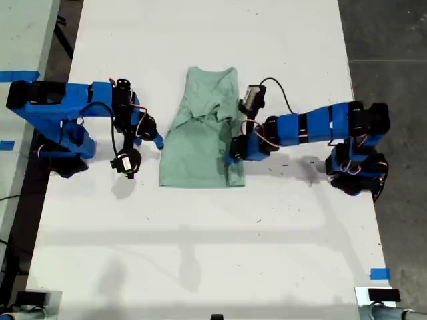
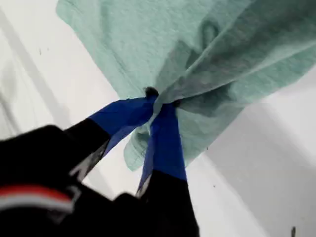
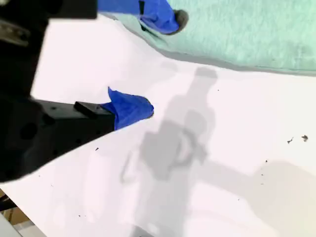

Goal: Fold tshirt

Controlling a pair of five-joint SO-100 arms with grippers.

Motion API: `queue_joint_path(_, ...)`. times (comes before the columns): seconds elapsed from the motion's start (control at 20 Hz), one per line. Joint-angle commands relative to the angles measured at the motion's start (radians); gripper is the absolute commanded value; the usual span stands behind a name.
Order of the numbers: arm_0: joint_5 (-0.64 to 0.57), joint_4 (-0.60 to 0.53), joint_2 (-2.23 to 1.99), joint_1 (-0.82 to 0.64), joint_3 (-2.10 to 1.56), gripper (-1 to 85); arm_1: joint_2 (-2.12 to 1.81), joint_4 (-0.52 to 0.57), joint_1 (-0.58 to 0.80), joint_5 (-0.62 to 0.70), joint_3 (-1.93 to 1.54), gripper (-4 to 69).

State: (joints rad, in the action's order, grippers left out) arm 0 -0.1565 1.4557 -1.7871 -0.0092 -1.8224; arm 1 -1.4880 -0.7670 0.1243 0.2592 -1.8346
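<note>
— What's the setting here?

— A long white table [image 1: 200, 253] fills most of the exterior view, lit from above, with soft grey shadows lying across its near part.

— And around it?

— Grey concrete floor [image 1: 393, 47] on the exterior view's right. On the left, a second pale surface [image 1: 20, 40] with a strip of blue tape [image 1: 19, 76]. Another blue tape piece [image 1: 379, 273] sits near the table's right edge.

White table [image 1: 200, 253], blue tape [image 1: 379, 273]
</note>
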Motion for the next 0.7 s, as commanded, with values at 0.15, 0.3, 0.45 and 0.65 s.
queue_joint_path(0.15,0.021,-0.006,-0.046,0.031,0.014,20.2,0.272,-0.017,-0.006,-0.003,0.242,28.5)
queue_joint_path(0.3,0.032,0.002,-0.044,0.037,0.017,20.5,0.232,-0.255,-0.015,0.011,0.394,28.9)
queue_joint_path(0.45,0.049,0.032,-0.048,0.055,0.055,21.2,0.118,-0.465,-0.035,0.046,0.529,32.0)
queue_joint_path(0.65,0.058,0.032,-0.028,0.072,0.103,20.9,-0.087,-0.588,-0.048,0.035,0.456,31.1)
